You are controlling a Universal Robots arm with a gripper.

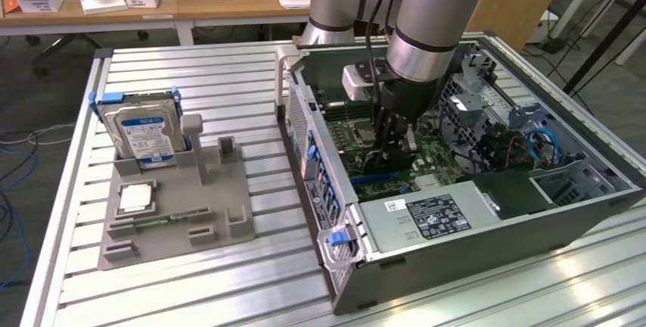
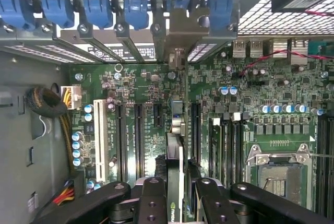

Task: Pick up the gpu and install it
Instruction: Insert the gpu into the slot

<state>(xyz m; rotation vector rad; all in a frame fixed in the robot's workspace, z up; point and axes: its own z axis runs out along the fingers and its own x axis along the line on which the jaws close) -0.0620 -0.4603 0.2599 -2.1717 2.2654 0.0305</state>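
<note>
My gripper (image 2: 179,203) is down inside the open computer case (image 1: 454,213), opening to let go of the gpu (image 2: 177,130). In the wrist view the thin black card stands edge-on between my two black fingers (image 2: 154,198), above the green motherboard (image 2: 141,78). It lines up with one of the long black expansion slots. Its silver bracket (image 2: 182,28) sits at the case's rear slot openings, among the blue retaining clips. In the exterior view my gripper (image 1: 394,141) hangs low over the motherboard (image 1: 349,126), and the arm hides most of the card.
On the exterior view's left, a grey holder (image 1: 172,213) carries a blue-labelled hard drive (image 1: 147,134), a processor chip (image 1: 136,198) and a slim green memory stick (image 1: 166,219). The power supply (image 1: 434,213) and drive cage (image 1: 565,183) crowd the case. Memory slots and the processor socket (image 2: 279,177) lie beside the card.
</note>
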